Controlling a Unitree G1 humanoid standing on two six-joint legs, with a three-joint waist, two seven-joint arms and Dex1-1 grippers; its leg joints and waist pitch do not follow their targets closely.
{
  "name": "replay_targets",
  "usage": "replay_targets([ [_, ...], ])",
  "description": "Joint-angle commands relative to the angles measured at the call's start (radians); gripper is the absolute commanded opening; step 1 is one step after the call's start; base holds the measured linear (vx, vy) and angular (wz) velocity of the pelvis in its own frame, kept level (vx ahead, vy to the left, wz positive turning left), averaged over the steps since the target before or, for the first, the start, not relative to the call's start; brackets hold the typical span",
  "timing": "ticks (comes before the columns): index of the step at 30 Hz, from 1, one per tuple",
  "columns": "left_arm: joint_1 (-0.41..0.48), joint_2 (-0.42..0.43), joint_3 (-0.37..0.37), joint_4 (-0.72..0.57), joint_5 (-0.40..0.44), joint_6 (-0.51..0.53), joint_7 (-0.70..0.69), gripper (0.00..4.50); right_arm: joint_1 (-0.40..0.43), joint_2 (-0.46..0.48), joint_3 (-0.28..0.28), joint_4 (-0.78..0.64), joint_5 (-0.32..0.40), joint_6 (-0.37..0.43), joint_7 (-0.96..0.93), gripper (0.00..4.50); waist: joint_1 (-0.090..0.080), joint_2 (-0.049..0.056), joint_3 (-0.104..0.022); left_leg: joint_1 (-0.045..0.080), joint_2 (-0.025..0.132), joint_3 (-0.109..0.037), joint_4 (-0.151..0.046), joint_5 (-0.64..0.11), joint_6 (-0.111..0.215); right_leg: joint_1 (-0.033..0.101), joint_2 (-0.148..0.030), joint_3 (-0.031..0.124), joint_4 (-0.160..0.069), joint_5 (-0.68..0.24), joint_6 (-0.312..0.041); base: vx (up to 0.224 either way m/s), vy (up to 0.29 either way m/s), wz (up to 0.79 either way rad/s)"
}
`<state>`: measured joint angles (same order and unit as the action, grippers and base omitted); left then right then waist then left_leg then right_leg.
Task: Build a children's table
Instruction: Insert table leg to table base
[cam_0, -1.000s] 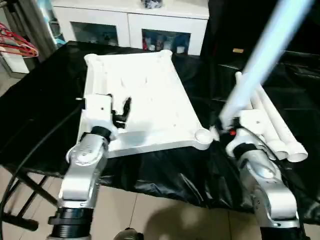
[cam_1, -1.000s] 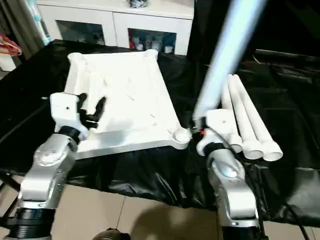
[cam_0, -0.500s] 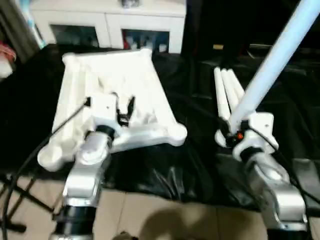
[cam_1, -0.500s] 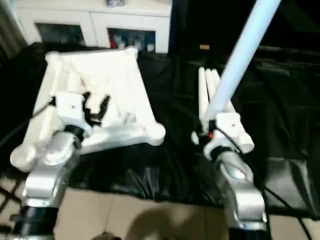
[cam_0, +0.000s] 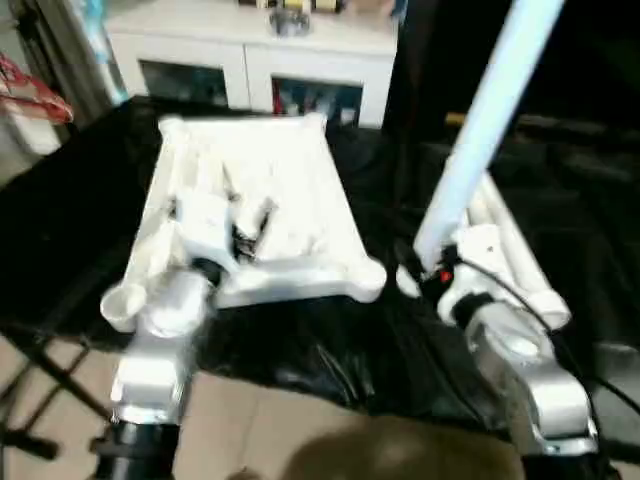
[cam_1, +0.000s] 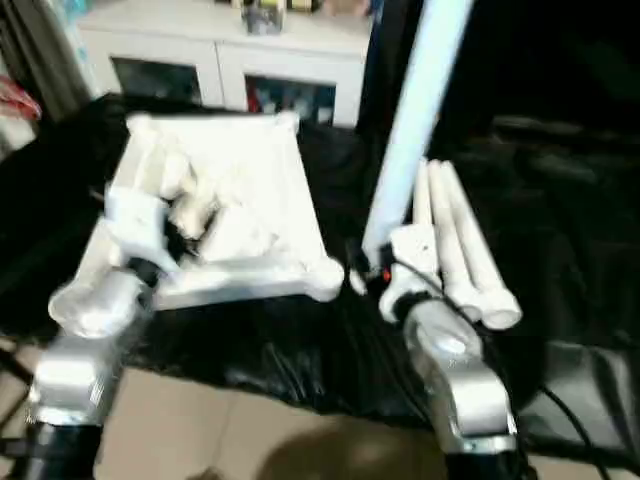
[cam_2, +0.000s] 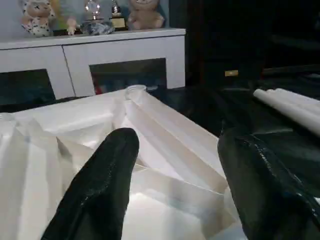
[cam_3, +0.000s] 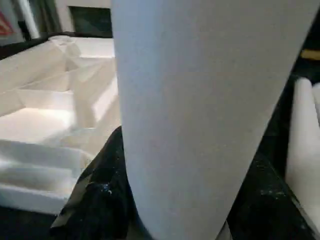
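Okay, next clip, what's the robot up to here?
It is putting together a white plastic children's table. The table top lies upside down, ribbed side up, on a black-covered surface. The right gripper holds one tube leg upright, beside the top's near right corner socket but not yet in it. The left gripper is open over the ribbed underside, holding nothing. The spare legs lie side by side to the right. A white cabinet stands behind.

White top (cam_0: 290, 190) lies ribbed side up; one leg (cam_0: 480, 130) stands raised beside it, three legs (cam_1: 460, 250) lying alongside
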<state>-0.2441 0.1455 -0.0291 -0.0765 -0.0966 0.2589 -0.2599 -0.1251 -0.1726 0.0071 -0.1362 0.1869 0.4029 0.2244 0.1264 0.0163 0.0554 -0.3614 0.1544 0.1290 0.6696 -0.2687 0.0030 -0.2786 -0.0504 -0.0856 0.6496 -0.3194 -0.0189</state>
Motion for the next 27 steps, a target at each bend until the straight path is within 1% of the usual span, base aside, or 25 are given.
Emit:
replay_targets([
  [1,-0.002,0.018,0.005,-0.019,-0.011,0.019,-0.014,2.97,-0.012,0.004,0.008,-0.014,0.004,0.001,0.009,1.94,0.024,-0.006,-0.055,-0.041,0.025,0.0,-0.061,0.097,0.058,0.065,-0.105,0.082,-0.156,-0.376,-0.142,0.199,0.019,0.19],
  [2,0.006,0.015,0.007,-0.024,-0.022,0.01,-0.022,2.97,-0.009,0.008,0.006,-0.019,0.01,0.0,0.015,1.94,0.014,0.026,-0.07,0.001,0.051,-0.01,-0.111,0.136,0.074,0.045,-0.052,0.039,-0.128,-0.19,-0.124,0.148,0.033,0.16],
  [3,0.015,0.028,0.0,-0.025,-0.02,0.023,-0.038,2.97,-0.004,0.012,0.004,-0.029,0.018,-0.002,0.018,1.94,-0.033,0.043,-0.086,0.092,0.123,-0.092,-0.129,0.172,0.188,-0.035,-0.01,0.004,-0.024,-0.024,-0.081,0.191,0.056,0.07],
  [4,0.022,0.038,-0.005,-0.026,-0.024,0.032,-0.058,2.97,-0.001,0.014,0.003,-0.037,0.021,-0.002,0.019,1.94,-0.065,0.044,-0.109,0.181,0.195,-0.168,-0.106,0.356,0.366,-0.142,-0.038,0.018,0.054,-0.013,-0.034,0.185,0.01,-0.07],
  [5,0.029,0.046,-0.007,-0.03,-0.044,0.037,-0.088,2.97,0.001,0.015,0.003,-0.042,0.025,0.0,0.021,1.94,-0.074,0.035,-0.112,0.172,0.206,-0.183,-0.096,0.545,0.452,-0.157,-0.053,0.034,0.07,0.023,0.004,0.185,0.01,-0.07],
  [6,0.031,0.052,-0.009,-0.032,-0.056,0.042,-0.111,2.97,0.002,0.014,0.004,-0.044,0.027,0.001,0.022,1.94,-0.067,0.015,-0.109,0.148,0.186,-0.178,-0.058,0.922,0.499,-0.186,-0.089,0.081,0.058,0.153,0.069,0.063,-0.004,-0.23],
  [7,0.031,0.066,-0.022,-0.029,-0.057,0.057,-0.139,2.97,0.003,0.012,0.007,-0.046,0.032,0.004,0.026,1.94,-0.07,-0.001,-0.115,0.138,0.153,-0.172,-0.035,1.026,0.466,-0.192,-0.109,0.11,0.034,0.252,0.083,-0.082,0.026,-0.24],
  [8,0.028,0.086,-0.042,-0.02,-0.057,0.058,-0.181,2.97,0.003,0.01,0.009,-0.049,0.041,0.01,0.035,1.94,-0.058,-0.057,-0.102,-0.012,-0.01,-0.078,-0.001,0.846,0.288,-0.098,-0.106,0.135,-0.01,0.569,0.113,-0.082,0.026,-0.24],
  [9,0.026,0.097,-0.054,-0.015,-0.057,0.055,-0.203,2.97,0.004,0.01,0.009,-0.052,0.045,0.014,0.04,1.94,-0.037,-0.044,-0.09,-0.038,-0.029,-0.037,-0.037,0.378,0.116,-0.073,-0.1,0.124,-0.034,0.669,0.064,-0.079,-0.003,0.05],
  [10,0.023,0.115,-0.074,-0.013,-0.074,0.063,-0.252,3.14,0.005,0.009,0.007,-0.056,0.05,0.019,0.045,1.94,-0.042,-0.041,-0.097,-0.038,-0.025,-0.036,-0.053,0.305,0.068,-0.048,-0.092,0.115,-0.023,0.682,0.039,-0.017,-0.059,0.12],
  [11,0.021,0.127,-0.087,-0.01,-0.083,0.064,-0.284,3.25,0.005,0.009,0.006,-0.059,0.052,0.023,0.047,1.94,-0.042,-0.031,-0.1,-0.035,-0.018,-0.036,-0.065,0.275,0.03,-0.038,-0.083,0.107,-0.019,0.693,0.014,-0.017,-0.059,0.12],
  [12,0.012,0.146,-0.109,0.002,-0.099,0.07,-0.343,3.32,0.003,0.006,0.004,-0.063,0.059,0.028,0.056,1.94,-0.051,-0.024,-0.097,-0.022,-0.009,-0.031,-0.08,0.23,-0.014,-0.043,-0.067,0.096,-0.029,0.658,-0.019,-0.012,-0.069,0.0],
  [13,0.001,0.156,-0.123,0.018,-0.105,0.075,-0.377,3.32,0.0,0.001,0.004,-0.065,0.058,0.03,0.064,1.94,-0.059,-0.013,-0.087,-0.018,0.003,-0.029,-0.099,0.152,-0.044,-0.047,-0.061,0.089,-0.045,0.511,-0.055,-0.035,-0.056,-0.01],
  [14,-0.015,0.163,-0.137,0.049,-0.097,0.073,-0.4,3.35,-0.004,-0.008,0.006,-0.062,0.047,0.023,0.067,1.94,-0.064,-0.01,-0.082,-0.018,0.009,-0.027,-0.107,0.109,-0.061,-0.046,-0.059,0.087,-0.051,0.424,-0.072,-0.035,-0.056,-0.01],
  [15,-0.034,0.169,-0.154,0.083,-0.082,0.073,-0.419,3.35,-0.008,-0.016,0.006,-0.057,0.038,0.017,0.07,1.94,-0.064,-0.007,-0.073,-0.006,0.019,-0.021,-0.119,0.015,-0.092,-0.053,-0.055,0.086,-0.068,0.24,-0.101,-0.063,-0.035,-0.01],
  [16,-0.043,0.173,-0.162,0.1,-0.072,0.074,-0.43,3.53,-0.01,-0.021,0.007,-0.054,0.033,0.014,0.07,1.94,-0.068,-0.011,-0.063,-0.001,0.027,-0.014,-0.132,-0.085,-0.103,-0.055,-0.057,0.09,-0.083,0.079,-0.117,-0.089,-0.004,0.03],
  [17,-0.054,0.178,-0.173,0.119,-0.064,0.082,-0.445,3.65,-0.012,-0.024,0.005,-0.051,0.034,0.013,0.071,1.94,-0.067,-0.006,-0.059,0.002,0.032,-0.012,-0.138,-0.131,-0.111,-0.058,-0.057,0.091,-0.086,-0.002,-0.121,-0.089,-0.004,0.03],
  [18,-0.072,0.185,-0.192,0.151,-0.05,0.077,-0.474,3.65,-0.016,-0.03,-0.002,-0.048,0.04,0.016,0.073,1.94,-0.068,-0.012,-0.05,0.011,0.039,0.0,-0.145,-0.239,-0.119,-0.071,-0.061,0.096,-0.105,-0.207,-0.107,-0.083,0.011,0.03],
  [19,-0.089,0.191,-0.208,0.182,-0.043,0.076,-0.503,3.65,-0.018,-0.037,-0.008,-0.048,0.045,0.02,0.075,1.94,-0.067,-0.007,-0.047,0.014,0.038,0.001,-0.148,-0.261,-0.123,-0.076,-0.061,0.098,-0.111,-0.256,-0.096,-0.071,0.01,0.07],
  [20,-0.089,0.191,-0.208,0.182,-0.043,0.076,-0.503,3.65,-0.018,-0.037,-0.008,-0.048,0.045,0.02,0.075,1.94,-0.065,-0.008,-0.048,0.022,0.038,0.005,-0.147,-0.281,-0.125,-0.082,-0.06,0.099,-0.116,-0.293,-0.084,-0.071,0.01,0.07],
  [21,-0.112,0.201,-0.228,0.223,-0.028,0.069,-0.534,3.65,-0.02,-0.047,-0.015,-0.049,0.047,0.023,0.078,1.94,-0.066,-0.001,-0.049,0.023,0.041,0.003,-0.149,-0.292,-0.129,-0.083,-0.065,0.102,-0.116,-0.312,-0.078,-0.073,0.007,0.06],
  [23,-0.163,0.213,-0.253,0.309,-0.009,0.058,-0.573,3.65,-0.021,-0.066,-0.028,-0.055,0.052,0.035,0.089,1.94,-0.065,-0.001,-0.053,0.02,0.04,0.004,-0.15,-0.268,-0.129,-0.082,-0.062,0.103,-0.118,-0.288,-0.067,-0.062,0.004,0.03],
  [24,-0.188,0.222,-0.263,0.353,-0.001,0.044,-0.589,3.49,-0.018,-0.076,-0.029,-0.061,0.053,0.038,0.101,1.94,-0.065,0.008,-0.055,0.011,0.04,0.001,-0.151,-0.244,-0.131,-0.076,-0.064,0.103,-0.109,-0.227,-0.082,0.0,0.0,0.0],
  [26,-0.21,0.228,-0.27,0.393,0.006,0.029,-0.601,3.36,-0.016,-0.084,-0.03,-0.067,0.054,0.041,0.111,1.94,-0.067,0.001,-0.056,0.009,0.038,0.003,-0.15,-0.24,-0.127,-0.074,-0.063,0.102,-0.112,-0.225,-0.082,0.0,0.0,0.0],
  [27,-0.231,0.23,-0.272,0.434,0.015,0.011,-0.611,3.28,-0.012,-0.092,-0.031,-0.072,0.054,0.043,0.119,1.94,-0.068,0.004,-0.057,0.009,0.038,0.004,-0.149,-0.232,-0.124,-0.076,-0.062,0.102,-0.112,-0.21,-0.091,0.0,0.0,0.0],
])
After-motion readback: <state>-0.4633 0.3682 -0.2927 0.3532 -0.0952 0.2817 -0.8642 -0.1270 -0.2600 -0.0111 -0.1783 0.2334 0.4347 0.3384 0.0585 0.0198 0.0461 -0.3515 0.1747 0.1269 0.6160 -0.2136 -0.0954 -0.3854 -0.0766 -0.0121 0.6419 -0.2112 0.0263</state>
